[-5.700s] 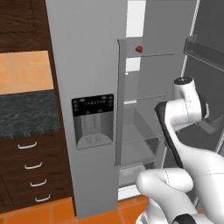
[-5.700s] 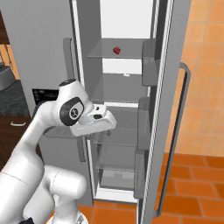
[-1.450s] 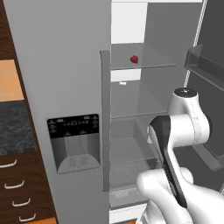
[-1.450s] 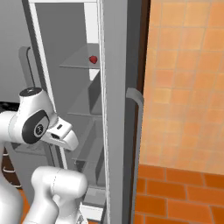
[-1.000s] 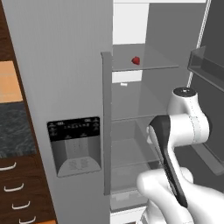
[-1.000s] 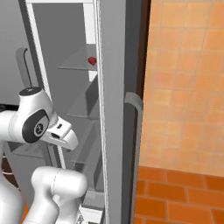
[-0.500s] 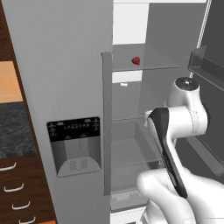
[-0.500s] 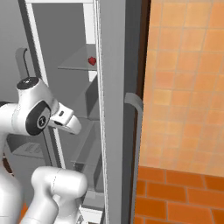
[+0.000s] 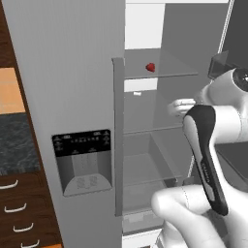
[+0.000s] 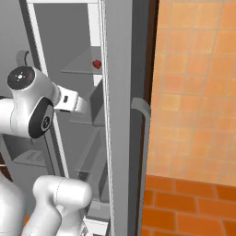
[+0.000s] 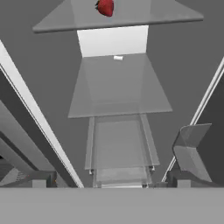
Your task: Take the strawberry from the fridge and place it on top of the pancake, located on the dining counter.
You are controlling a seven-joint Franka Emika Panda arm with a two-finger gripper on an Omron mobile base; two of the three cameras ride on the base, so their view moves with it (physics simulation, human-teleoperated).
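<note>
The tall grey side-by-side fridge [image 9: 72,97] stands with its right compartment open, glass shelves stacked inside and a long vertical handle on the closed left door. The white arm's tool [image 9: 178,105] is in front of the compartment at about upper-shelf height, jaws spread wide, gripping nothing. The tiny bright red strawberry [image 9: 150,67] sits on the upper glass shelf [image 11: 131,15], beyond the tool.

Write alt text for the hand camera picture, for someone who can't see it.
A small red strawberry sits on the top glass shelf inside the open grey fridge, seen from above. More glass shelves and a clear drawer step down beneath it, with a door bin at right.
</note>
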